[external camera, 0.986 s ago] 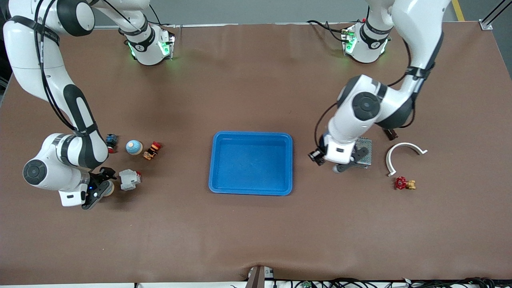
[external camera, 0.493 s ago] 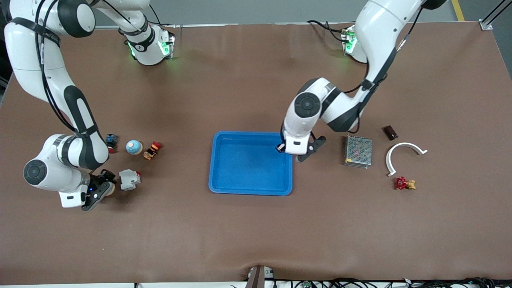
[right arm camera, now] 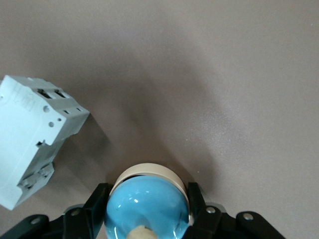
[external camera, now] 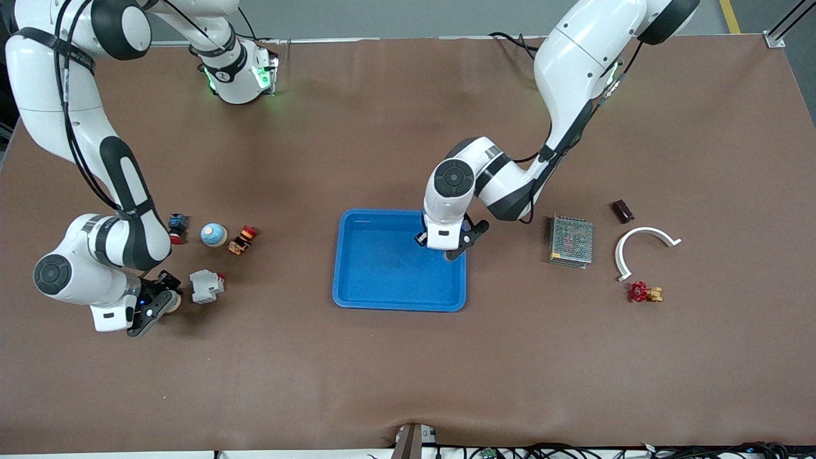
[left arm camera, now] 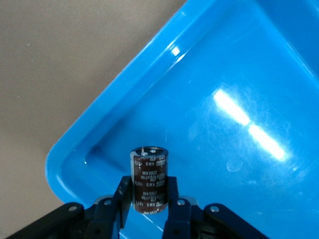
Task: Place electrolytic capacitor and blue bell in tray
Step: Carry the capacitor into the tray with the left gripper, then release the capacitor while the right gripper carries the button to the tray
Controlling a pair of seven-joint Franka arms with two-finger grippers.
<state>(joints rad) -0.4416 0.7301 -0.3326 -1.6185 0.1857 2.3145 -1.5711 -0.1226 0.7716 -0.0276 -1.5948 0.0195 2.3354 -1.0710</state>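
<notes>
The bright-blue tray [external camera: 382,268] lies mid-table. My left gripper [external camera: 440,245] hangs over its corner nearest the left arm's base. In the left wrist view that gripper [left arm camera: 148,191] is shut on a dark brown electrolytic capacitor [left arm camera: 148,177], held on its side above the tray floor [left arm camera: 234,74]. My right gripper [external camera: 162,303] is low at the table toward the right arm's end. The right wrist view shows it [right arm camera: 147,199] shut on a blue bell [right arm camera: 147,206] with a cream base. Its fingers [right arm camera: 98,199] press the bell's sides.
A grey circuit breaker [external camera: 206,285] lies close beside the held bell. A second blue bell [external camera: 213,234] and two small coloured parts [external camera: 242,240] lie farther from the camera. A mesh box [external camera: 571,240], white curved piece [external camera: 644,245] and red valve [external camera: 644,292] lie toward the left arm's end.
My left arm carried the capacitor from beside the mesh box to over the tray. My right gripper's fingers closed onto the blue bell.
</notes>
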